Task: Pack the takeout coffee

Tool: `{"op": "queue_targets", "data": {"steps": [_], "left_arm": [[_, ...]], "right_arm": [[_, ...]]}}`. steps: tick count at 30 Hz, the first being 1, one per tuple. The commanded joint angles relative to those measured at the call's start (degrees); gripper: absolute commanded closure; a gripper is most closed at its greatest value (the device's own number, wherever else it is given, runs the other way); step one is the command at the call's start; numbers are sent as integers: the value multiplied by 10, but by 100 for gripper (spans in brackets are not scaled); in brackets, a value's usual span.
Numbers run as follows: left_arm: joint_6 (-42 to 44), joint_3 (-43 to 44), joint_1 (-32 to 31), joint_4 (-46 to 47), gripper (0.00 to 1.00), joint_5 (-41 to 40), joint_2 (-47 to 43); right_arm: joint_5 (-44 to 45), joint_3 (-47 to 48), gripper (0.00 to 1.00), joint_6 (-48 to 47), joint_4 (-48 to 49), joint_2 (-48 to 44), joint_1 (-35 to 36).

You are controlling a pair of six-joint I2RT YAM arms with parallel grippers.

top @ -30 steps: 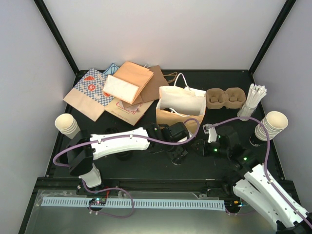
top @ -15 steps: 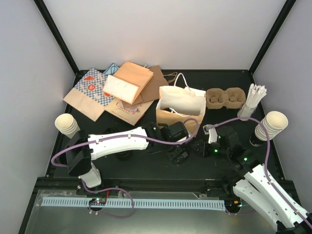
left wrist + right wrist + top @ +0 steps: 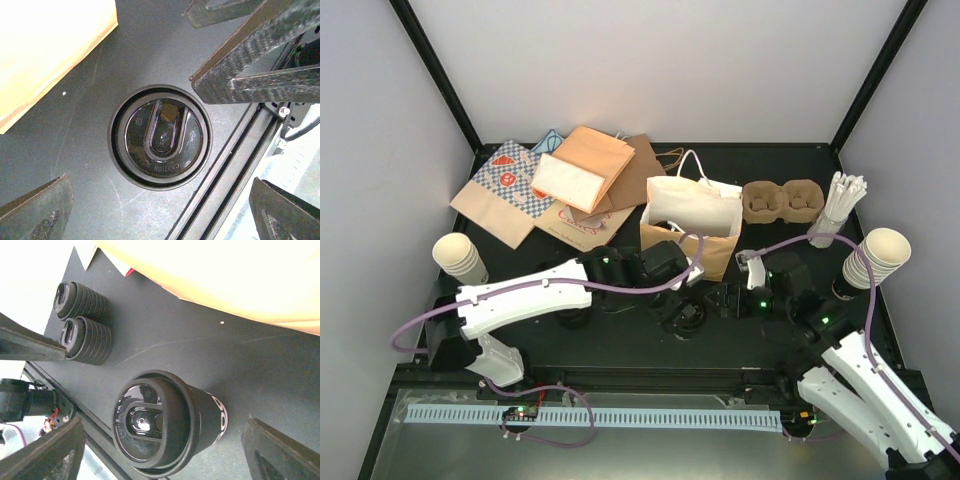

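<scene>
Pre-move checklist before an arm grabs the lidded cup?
1. lid seated flush on the cup: ok.
2. cup standing upright: ok, the left wrist view looks straight down on it.
3. left end effector open, off the cup: ok.
4. right end effector open, cup beyond its fingertips, no contact seen: ok.
5. pulp carrier wells empty: ok.
6. room between the two end effectors: not ok, both crowd the cup.
</scene>
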Motion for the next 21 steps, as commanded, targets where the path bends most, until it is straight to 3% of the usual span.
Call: {"op": "queue_targets", "data": {"steps": [1,6,12,21], "left_arm": [[-25,6,13,-5,1,-11,-43],[-56,-68,67,54,6,21,-112],[-101,-205,164,159,17,125,-194],[-164,-297,176,255,33,176,-195]], "right_arm": [[6,37,10,-22,-22,16,0],[68,94,8,-42,-75,65,20],[214,169,10,-18,-118,129,184],[339,209,11,39,-148,227,341]]}}
